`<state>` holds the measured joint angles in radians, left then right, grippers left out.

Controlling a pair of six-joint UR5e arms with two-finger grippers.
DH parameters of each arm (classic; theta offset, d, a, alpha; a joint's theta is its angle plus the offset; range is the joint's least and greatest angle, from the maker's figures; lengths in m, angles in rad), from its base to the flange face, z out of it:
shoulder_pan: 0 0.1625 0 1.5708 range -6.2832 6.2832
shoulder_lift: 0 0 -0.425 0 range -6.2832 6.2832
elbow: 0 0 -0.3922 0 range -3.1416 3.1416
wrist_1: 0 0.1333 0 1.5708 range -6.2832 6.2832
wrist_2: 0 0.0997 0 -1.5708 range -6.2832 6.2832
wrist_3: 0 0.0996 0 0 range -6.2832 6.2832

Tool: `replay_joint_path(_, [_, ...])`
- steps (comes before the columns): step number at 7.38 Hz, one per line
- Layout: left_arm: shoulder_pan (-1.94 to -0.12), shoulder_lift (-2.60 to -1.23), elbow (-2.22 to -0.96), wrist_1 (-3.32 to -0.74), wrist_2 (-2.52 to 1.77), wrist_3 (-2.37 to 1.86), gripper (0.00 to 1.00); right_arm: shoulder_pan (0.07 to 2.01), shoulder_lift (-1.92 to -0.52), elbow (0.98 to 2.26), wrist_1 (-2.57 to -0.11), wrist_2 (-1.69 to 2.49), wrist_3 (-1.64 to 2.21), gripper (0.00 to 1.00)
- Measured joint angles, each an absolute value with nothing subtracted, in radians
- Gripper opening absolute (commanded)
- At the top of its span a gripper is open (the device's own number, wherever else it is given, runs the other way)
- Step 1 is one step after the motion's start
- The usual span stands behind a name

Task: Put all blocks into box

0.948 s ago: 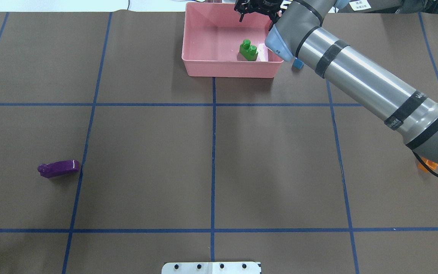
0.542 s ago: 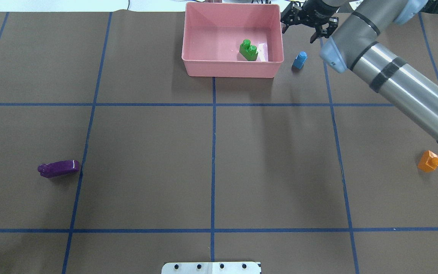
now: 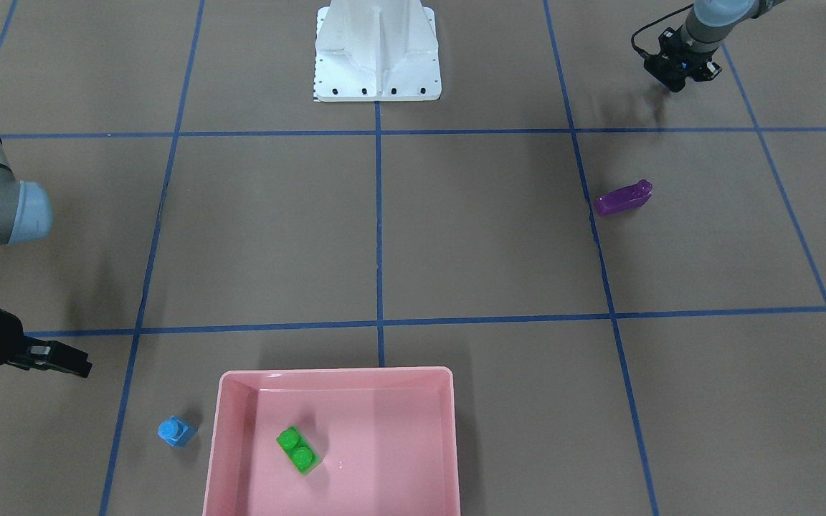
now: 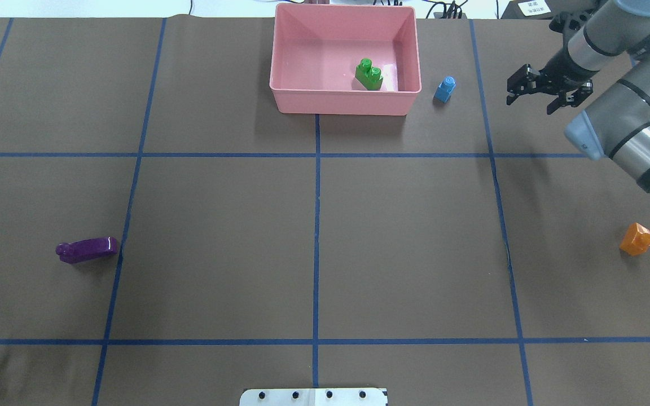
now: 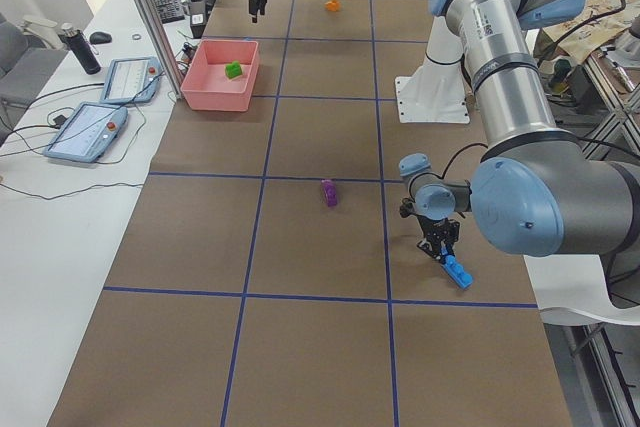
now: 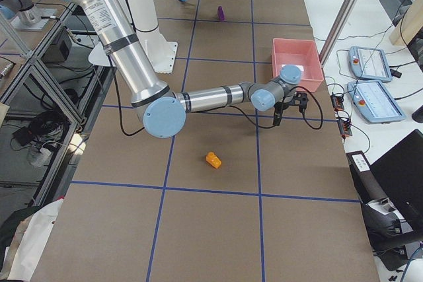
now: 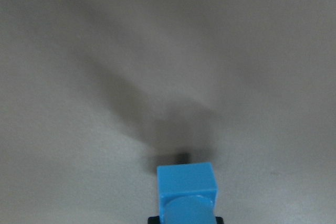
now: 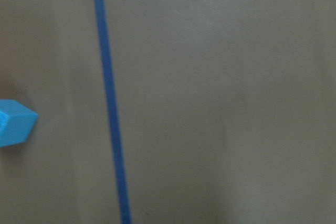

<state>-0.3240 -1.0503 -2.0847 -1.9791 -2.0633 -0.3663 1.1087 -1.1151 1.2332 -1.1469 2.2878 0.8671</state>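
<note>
One brick in the box, four outside it.
Green two-stud brick [image 4: 369, 74] lies in the pink box [image 4: 342, 105] at the far edge of the worktop [image 4: 218, 225] (overhead view); tiny blue brick [image 4: 444, 89] stands just right of it. Purple brick [image 4: 87, 249] sits well left, orange brick [image 4: 636, 239] well right. Right gripper [image 4: 531, 101] hangs right of the tiny blue brick, fingers apart, empty. Left gripper [image 5: 441, 247], near left corner, is clamped on the long blue brick [image 5: 458, 272].

— Where's the box [image 4: 342, 105]?
— Middle of the tabletop's [image 4: 415, 225] far edge; two-stud brick [image 4: 369, 74] inside, one-stud brick [image 4: 444, 89] just beside its right wall.
— The rest?
— Sloped brick [image 4: 636, 239] near the right edge, oblong brick [image 4: 87, 249] toward the left, four-stud brick [image 5: 457, 271] at the near left corner.
</note>
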Motion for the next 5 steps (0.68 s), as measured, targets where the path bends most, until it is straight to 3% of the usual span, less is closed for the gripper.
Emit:
replay_joint_path(3, [-0.692,-1.499,-2.084,-1.647,-2.136,-0.319,0.0,1.162,-1.317,1.347,-1.155,2.324,0.75,1.0])
replay_joint_path(5, [-0.876,-1.82,-2.013,-1.436,-2.142,-0.278,0.0,1.176,-1.465,1.433,-1.157,2.347,0.738,1.0])
